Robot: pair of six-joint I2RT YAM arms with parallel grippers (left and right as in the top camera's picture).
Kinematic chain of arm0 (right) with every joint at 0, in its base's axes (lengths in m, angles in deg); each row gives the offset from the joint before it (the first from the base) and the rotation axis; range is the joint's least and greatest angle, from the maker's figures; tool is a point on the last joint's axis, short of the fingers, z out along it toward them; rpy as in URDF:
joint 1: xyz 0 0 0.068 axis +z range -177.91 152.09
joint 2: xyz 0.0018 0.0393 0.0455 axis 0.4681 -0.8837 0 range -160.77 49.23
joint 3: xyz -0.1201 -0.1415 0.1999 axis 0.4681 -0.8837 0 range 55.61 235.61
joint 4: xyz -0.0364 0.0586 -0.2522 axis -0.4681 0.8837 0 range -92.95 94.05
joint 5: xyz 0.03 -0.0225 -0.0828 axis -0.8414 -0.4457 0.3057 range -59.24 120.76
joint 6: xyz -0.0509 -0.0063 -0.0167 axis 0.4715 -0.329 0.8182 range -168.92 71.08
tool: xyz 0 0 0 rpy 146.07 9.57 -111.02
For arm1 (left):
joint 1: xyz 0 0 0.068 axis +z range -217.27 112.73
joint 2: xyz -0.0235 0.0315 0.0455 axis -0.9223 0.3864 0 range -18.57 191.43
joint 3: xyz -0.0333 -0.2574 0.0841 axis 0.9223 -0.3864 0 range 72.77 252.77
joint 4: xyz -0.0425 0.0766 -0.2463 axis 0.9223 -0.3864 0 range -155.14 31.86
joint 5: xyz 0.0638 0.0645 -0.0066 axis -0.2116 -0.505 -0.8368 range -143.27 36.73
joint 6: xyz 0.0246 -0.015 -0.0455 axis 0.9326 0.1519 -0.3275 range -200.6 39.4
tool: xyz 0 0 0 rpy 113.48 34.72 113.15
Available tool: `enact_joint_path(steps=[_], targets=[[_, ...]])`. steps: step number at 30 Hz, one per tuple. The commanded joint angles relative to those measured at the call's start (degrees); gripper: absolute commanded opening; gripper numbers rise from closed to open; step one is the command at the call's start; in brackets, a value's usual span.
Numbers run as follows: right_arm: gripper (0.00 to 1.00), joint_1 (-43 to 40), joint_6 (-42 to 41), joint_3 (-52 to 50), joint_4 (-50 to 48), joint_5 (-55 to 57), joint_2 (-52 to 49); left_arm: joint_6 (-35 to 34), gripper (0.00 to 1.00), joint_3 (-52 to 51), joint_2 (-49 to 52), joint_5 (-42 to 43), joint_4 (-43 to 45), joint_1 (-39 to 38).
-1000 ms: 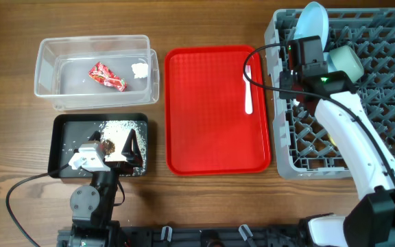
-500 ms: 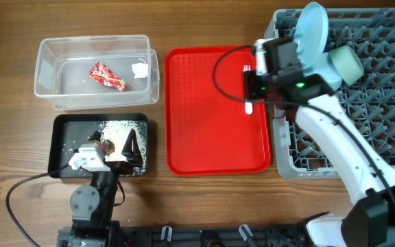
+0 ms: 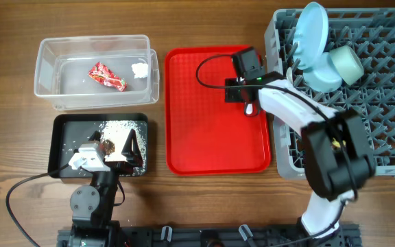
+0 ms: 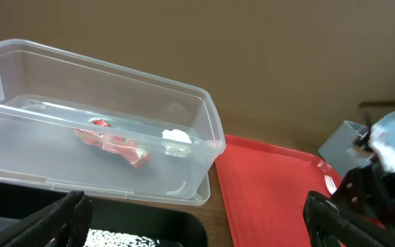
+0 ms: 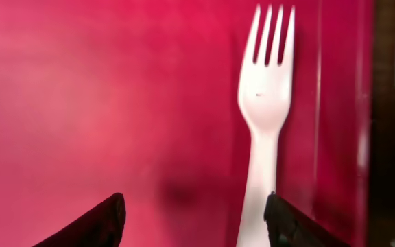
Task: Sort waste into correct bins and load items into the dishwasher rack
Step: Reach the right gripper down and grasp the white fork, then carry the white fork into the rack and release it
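The right gripper (image 5: 196,223) hangs with fingers spread wide over the white plastic fork (image 5: 265,103), which lies flat near the right edge of the flat red serving tray (image 3: 208,130); the left gripper (image 4: 194,219) is spread too

The plastic tub (image 3: 94,41) sits toward the far left corner of the tabletop (image 3: 5,123). Inside it lie the snack wrapper (image 3: 108,76) and, to the wrapper's right, the tissue wad (image 3: 140,70). The shallow tray (image 3: 59,147) lies just in front of the tub, toward the near edge, and holds rice (image 3: 118,126). The serving tray (image 3: 204,123) lies mid-tabletop, with the fork (image 5: 266,103) on it along its right side. The dishwasher rack (image 3: 382,89) fills the right edge, with the plate (image 3: 312,34) and bowl (image 3: 345,63) in its far left part.
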Motion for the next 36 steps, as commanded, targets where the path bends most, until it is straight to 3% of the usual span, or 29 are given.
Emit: enact_joint_path(steps=[1,7,9,10,12,15,19,22,24,27,30,36], targets=[[0.67,-0.15,-1.38,0.2,-0.96,4.85,-2.34,0.76,1.0,-0.04,-0.42,0.48,-0.35,0.46],[0.62,-0.13,0.02,0.17,-1.64,4.96,-2.36,0.76,1.0,-0.04,-0.42,0.48,-0.33,0.46],[0.47,-0.15,0.07,0.17,-1.75,4.92,-2.36,0.76,1.0,-0.04,-0.42,0.48,-0.33,0.46],[0.45,-0.15,0.13,0.17,-1.95,4.63,-2.4,0.76,1.0,-0.04,-0.42,0.48,-0.33,0.46],[0.46,-0.15,0.15,0.17,-2.95,4.55,-2.82,0.76,1.0,-0.04,-0.42,0.48,-0.35,0.46],[0.6,-0.15,0.11,0.17,-5.25,4.55,-3.93,0.76,1.0,-0.04,-0.42,0.48,-0.33,0.46],[0.63,-0.2,0.04,0.17,-8.11,4.57,-6.93,0.76,1.0,-0.04,-0.42,0.48,-0.35,0.46],[0.43,-0.2,0.02,0.17,-7.78,4.55,-7.58,0.76,1.0,-0.04,-0.42,0.48,-0.33,0.46],[0.24,-0.2,0.07,0.2,-7.23,4.55,-6.99,0.76,1.0,-0.04,-0.42,0.48,-0.35,0.46],[0.1,-0.2,-0.09,0.2,-5.46,3.76,-4.68,0.76,1.0,-0.04,-0.42,0.48,-0.35,0.46],[0.05,-0.2,-0.13,0.2,-2.95,3.23,-0.61,0.76,1.0,-0.04,-0.42,0.48,-0.35,0.46],[0.05,-0.2,1.31,0.2,1.18,3.28,11.02,0.76,1.0,-0.04,-0.42,0.48,-0.35,0.46]])
